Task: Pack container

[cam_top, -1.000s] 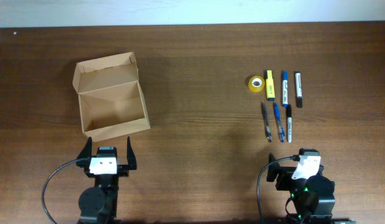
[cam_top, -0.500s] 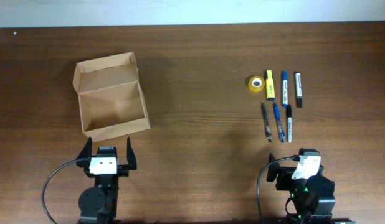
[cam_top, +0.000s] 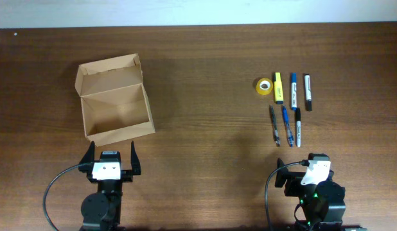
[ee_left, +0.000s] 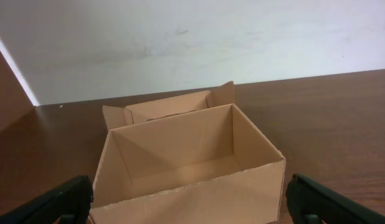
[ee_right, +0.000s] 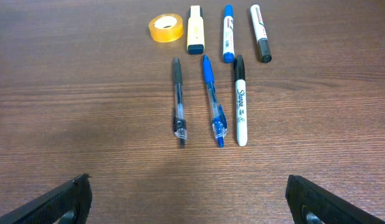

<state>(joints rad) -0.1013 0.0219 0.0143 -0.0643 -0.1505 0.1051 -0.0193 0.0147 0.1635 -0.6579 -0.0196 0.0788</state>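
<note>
The container [cam_top: 121, 133] is a tan cardboard box at the left of the table, open and empty, with its flap lid folded back. In the left wrist view its front wall [ee_left: 199, 193] stands close ahead. My left gripper [cam_top: 112, 158] is open and empty just in front of the box, not touching it. My right gripper [cam_top: 308, 165] is open and empty at the front right, its fingers [ee_right: 191, 202] spread over bare wood short of the pens.
At the right lie a yellow tape roll [cam_top: 263, 86], a yellow highlighter [cam_top: 278, 88], a blue marker [cam_top: 293, 85] and a black-capped marker [cam_top: 308, 92]. Nearer my right gripper lie a grey pen [ee_right: 178, 102], a blue pen [ee_right: 212, 99] and a black Sharpie [ee_right: 240, 99].
</note>
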